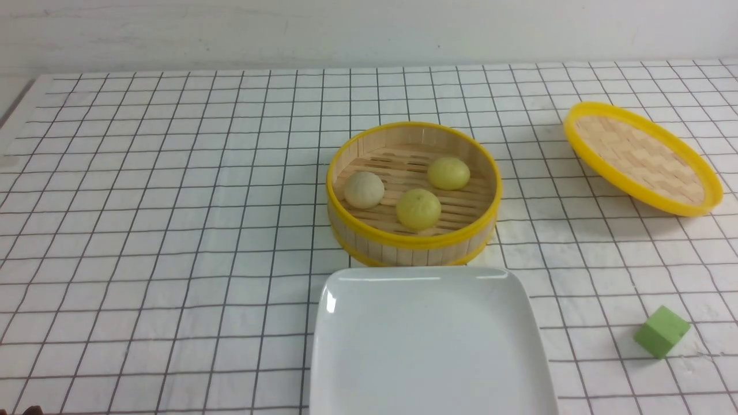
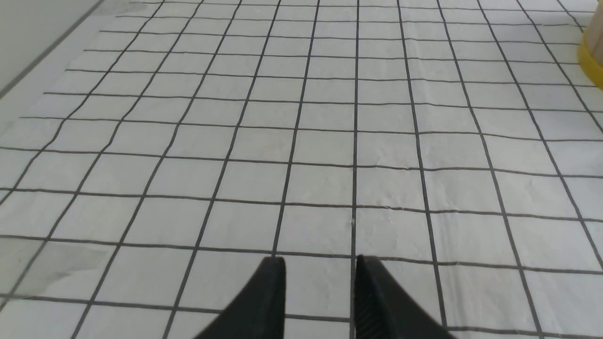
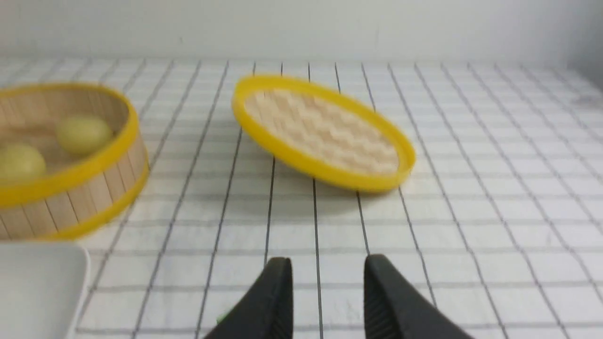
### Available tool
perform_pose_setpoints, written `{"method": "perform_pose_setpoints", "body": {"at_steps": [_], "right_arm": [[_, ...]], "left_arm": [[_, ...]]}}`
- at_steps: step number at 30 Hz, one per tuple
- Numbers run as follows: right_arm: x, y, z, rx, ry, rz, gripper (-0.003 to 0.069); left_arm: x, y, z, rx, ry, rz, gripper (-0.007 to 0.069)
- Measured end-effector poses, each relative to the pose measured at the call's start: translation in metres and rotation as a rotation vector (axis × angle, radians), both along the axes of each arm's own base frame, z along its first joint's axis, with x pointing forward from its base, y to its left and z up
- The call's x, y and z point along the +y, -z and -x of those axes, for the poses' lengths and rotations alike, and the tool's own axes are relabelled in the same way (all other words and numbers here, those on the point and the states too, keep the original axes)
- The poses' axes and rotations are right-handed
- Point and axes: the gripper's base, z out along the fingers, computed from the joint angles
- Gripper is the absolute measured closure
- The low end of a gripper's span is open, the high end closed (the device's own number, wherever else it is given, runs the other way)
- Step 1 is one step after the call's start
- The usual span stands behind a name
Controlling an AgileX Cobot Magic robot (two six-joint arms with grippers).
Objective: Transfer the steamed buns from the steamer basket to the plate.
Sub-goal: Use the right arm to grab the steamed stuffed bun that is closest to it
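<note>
Buns, probably soft and light, sit in the steamer basket just behind the plate, wanting a gentle pinch across the sides; left end effector and right end effector are spread, empty.

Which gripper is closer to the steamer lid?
Right. The right gripper has the lid just ahead of it; the left gripper faces bare cloth, with only an edge of the basket in sight.

The plate runs off the front view's bottom edge. Left wrist catches just a sliver of steamer basket. Right wrist's all soft: basket cropped, green cube barely peeking behind the right gripper.
</note>
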Motion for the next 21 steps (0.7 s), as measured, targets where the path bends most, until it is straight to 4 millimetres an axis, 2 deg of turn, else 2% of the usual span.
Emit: {"method": "perform_pose_setpoints", "body": {"at_steps": [1, 2, 4, 8, 11, 21], "right_arm": [[0.0, -0.011, 0.004, -0.02, -0.003, -0.007, 0.042], [0.0, -0.011, 0.004, -0.015, -0.003, -0.007, 0.042], [0.002, -0.037, 0.017, -0.039, -0.014, -0.026, 0.042], [0.003, -0.057, 0.029, -0.051, -0.023, -0.035, 0.042], [0.003, -0.063, 0.032, -0.071, -0.028, -0.041, 0.042], [0.009, -0.063, 0.033, -0.073, -0.081, -0.131, 0.0419]], "left_arm": [[0.0, 0.0, 0.0, 0.0, 0.0, 0.0, 0.0384], [0.0, 0.0, 0.0, 0.0, 0.0, 0.0, 0.0384], [0.0, 0.0, 0.0, 0.0, 0.0, 0.0, 0.0384], [0.0, 0.0, 0.0, 0.0, 0.0, 0.0, 0.0384], [0.0, 0.0, 0.0, 0.0, 0.0, 0.0, 0.0384], [0.0, 0.0, 0.0, 0.0, 0.0, 0.0, 0.0384]]}}
